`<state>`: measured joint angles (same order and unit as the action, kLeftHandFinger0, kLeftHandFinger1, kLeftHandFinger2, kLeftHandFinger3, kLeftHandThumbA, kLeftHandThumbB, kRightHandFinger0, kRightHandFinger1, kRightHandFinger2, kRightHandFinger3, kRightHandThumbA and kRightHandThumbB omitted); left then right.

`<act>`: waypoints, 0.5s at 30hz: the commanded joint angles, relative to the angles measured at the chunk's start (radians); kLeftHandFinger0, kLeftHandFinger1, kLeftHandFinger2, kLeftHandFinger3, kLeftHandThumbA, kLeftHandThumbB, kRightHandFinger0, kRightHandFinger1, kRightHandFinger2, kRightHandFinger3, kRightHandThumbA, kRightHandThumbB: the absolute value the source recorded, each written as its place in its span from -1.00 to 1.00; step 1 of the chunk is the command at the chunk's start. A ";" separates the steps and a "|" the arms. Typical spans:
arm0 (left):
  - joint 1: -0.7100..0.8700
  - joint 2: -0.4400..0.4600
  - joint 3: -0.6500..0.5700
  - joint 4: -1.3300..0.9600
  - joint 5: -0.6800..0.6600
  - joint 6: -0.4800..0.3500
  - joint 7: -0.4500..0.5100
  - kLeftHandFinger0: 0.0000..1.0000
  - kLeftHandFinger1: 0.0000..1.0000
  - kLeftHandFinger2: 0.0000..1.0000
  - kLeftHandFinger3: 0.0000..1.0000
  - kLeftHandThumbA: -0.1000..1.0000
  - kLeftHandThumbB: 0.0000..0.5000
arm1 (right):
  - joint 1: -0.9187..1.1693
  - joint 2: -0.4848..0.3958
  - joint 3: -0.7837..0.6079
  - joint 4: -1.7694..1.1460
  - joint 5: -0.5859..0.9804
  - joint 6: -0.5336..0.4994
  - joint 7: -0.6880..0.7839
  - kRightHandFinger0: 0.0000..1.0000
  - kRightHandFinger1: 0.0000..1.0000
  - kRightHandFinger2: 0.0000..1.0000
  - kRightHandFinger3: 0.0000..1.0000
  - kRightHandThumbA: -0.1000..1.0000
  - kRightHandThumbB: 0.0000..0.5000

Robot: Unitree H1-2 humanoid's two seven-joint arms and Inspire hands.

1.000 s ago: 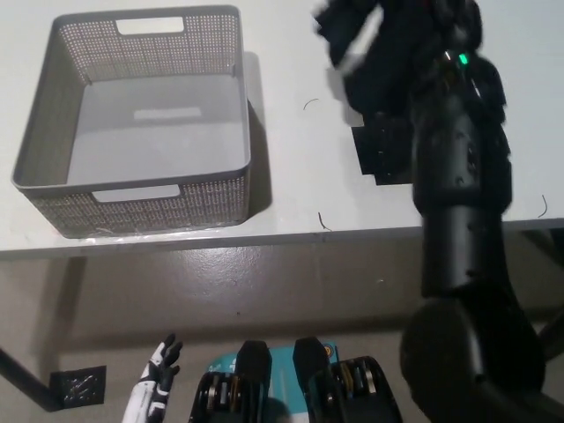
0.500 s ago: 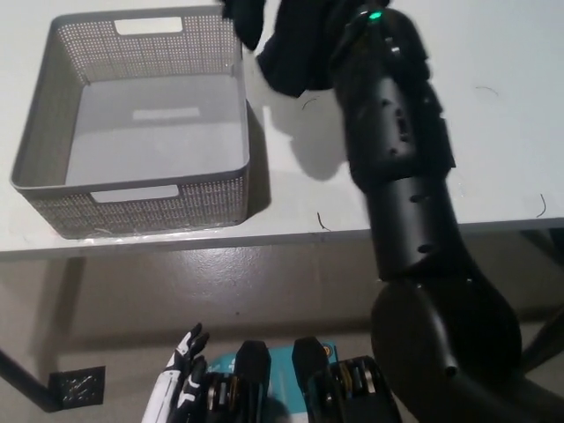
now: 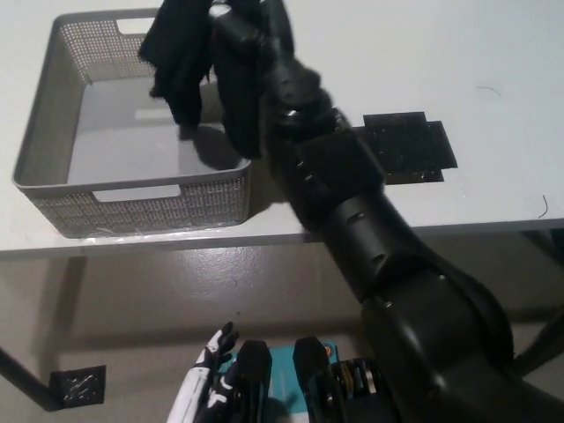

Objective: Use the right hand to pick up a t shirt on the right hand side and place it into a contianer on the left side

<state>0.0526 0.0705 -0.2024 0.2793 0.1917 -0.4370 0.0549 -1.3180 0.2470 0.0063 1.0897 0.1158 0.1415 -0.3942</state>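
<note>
Black t shirt (image 3: 181, 62) hangs from my right hand (image 3: 238, 44), clenched on it over the container (image 3: 53, 189) at ten o'clock, high enough to clear the rim. Left hand (image 3: 207, 388) idles at six o'clock, fingers apart, empty.

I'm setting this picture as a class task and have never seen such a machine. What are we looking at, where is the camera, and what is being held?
This is a humanoid robot, seen from a camera on its own head looking steeply down. The big black arm is its right arm; its right hand holds a black t-shirt over a grey basket, which stands on a white table. A flat black square also lies on the table. The robot's white left hand rests low near the floor, fingers apart, holding nothing. The shirt still hangs in the hand; it has not been dropped into the basket.
</note>
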 commanded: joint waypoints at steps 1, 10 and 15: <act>-0.010 -0.009 -0.019 -0.009 0.026 -0.018 -0.021 1.00 0.98 0.95 1.00 0.91 0.25 | -0.102 0.029 0.065 0.040 -0.101 -0.132 -0.017 -1.00 -0.58 0.39 0.04 -1.00 -0.36; -0.022 -0.003 -0.020 -0.031 0.041 0.010 -0.026 1.00 1.00 0.98 1.00 0.99 0.22 | -0.146 0.001 0.339 0.100 -0.220 -0.061 0.354 1.00 1.00 1.00 1.00 0.35 1.00; -0.021 0.001 -0.013 -0.016 0.038 0.000 -0.021 1.00 1.00 0.95 1.00 0.98 0.14 | -0.169 -0.016 0.374 0.108 -0.224 -0.020 0.420 1.00 1.00 1.00 1.00 0.36 1.00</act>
<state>0.0451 0.0709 -0.2150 0.2770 0.2131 -0.4258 0.0439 -1.3584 0.2440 0.3348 1.2005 -0.0308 0.1267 -0.1392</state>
